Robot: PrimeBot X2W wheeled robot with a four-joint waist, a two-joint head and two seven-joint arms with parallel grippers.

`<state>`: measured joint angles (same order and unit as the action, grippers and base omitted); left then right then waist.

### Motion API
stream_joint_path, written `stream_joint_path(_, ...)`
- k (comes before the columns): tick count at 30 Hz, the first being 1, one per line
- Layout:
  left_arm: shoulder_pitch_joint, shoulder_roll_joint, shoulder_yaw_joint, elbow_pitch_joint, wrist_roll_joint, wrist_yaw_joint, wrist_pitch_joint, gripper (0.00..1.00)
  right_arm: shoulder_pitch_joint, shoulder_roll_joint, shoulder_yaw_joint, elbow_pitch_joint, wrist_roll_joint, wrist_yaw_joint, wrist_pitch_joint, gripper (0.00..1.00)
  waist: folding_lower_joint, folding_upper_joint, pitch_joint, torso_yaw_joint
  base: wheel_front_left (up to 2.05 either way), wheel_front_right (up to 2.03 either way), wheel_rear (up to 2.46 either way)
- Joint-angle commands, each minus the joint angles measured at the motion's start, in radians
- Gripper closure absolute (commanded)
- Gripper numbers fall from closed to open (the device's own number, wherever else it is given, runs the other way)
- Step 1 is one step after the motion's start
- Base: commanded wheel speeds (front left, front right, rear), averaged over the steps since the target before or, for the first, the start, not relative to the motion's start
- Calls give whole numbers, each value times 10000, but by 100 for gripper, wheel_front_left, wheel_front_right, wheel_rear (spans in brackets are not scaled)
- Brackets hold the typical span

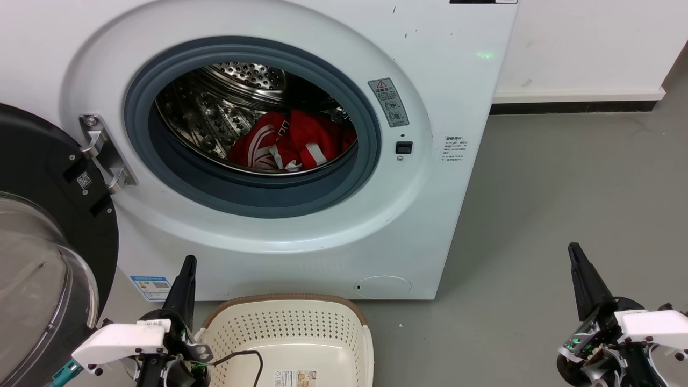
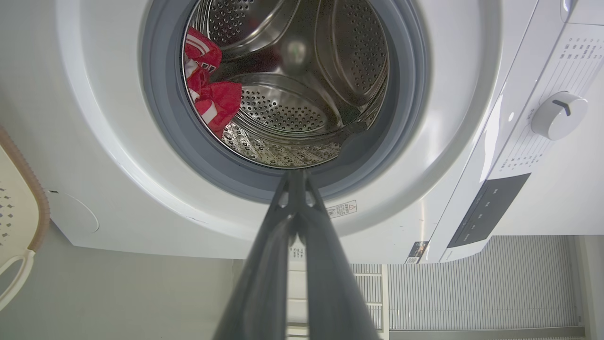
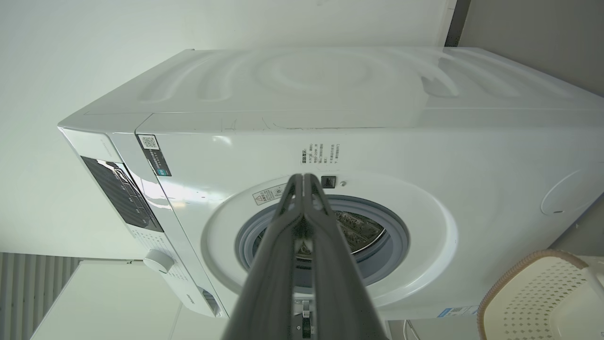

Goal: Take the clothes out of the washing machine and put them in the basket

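The red clothes [image 1: 290,142] with white stripes lie at the bottom of the steel drum of the white washing machine [image 1: 457,80], whose porthole stands open. In the left wrist view the clothes [image 2: 207,94] sit at the drum's left. The cream basket [image 1: 290,336] with a brown rim stands on the floor in front of the machine, with nothing in it but its label. My left gripper [image 1: 189,260] is shut and holds nothing, just left of the basket. My right gripper [image 1: 573,247] is shut too, over the floor far right. Its wrist view shows the basket [image 3: 542,297].
The dark-rimmed glass door [image 1: 37,258] hangs open at the left, close to my left arm. Grey floor [image 1: 564,188] spreads right of the machine up to a white wall with a dark skirting [image 1: 575,105]. A black cable [image 1: 242,357] hangs over the basket's left rim.
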<state>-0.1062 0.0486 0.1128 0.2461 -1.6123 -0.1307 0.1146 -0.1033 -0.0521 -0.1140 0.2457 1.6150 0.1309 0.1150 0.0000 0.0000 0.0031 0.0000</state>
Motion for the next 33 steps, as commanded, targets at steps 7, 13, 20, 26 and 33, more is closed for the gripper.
stream_joint_path(7,-76,33,20,0,-13,-23,19,100,-124,26,4,12,-44,-3,0,100,0,0,0,0,0,0,0)
stream_joint_path(13,-76,33,20,0,-13,-23,19,100,-124,26,4,12,-44,-3,0,100,0,0,0,0,0,0,0)
stream_joint_path(20,300,-48,-45,211,61,2,-122,0,292,15,46,266,-76,-2,-118,0,0,0,3,2,0,0,0)
stream_joint_path(26,385,-41,6,-40,712,2,-429,0,394,14,31,212,-588,-2,-426,0,0,0,12,7,0,0,0)
stream_joint_path(33,460,-33,26,-460,2054,110,-762,0,502,12,-8,-106,-1896,-2,-760,0,0,0,29,8,0,0,0)
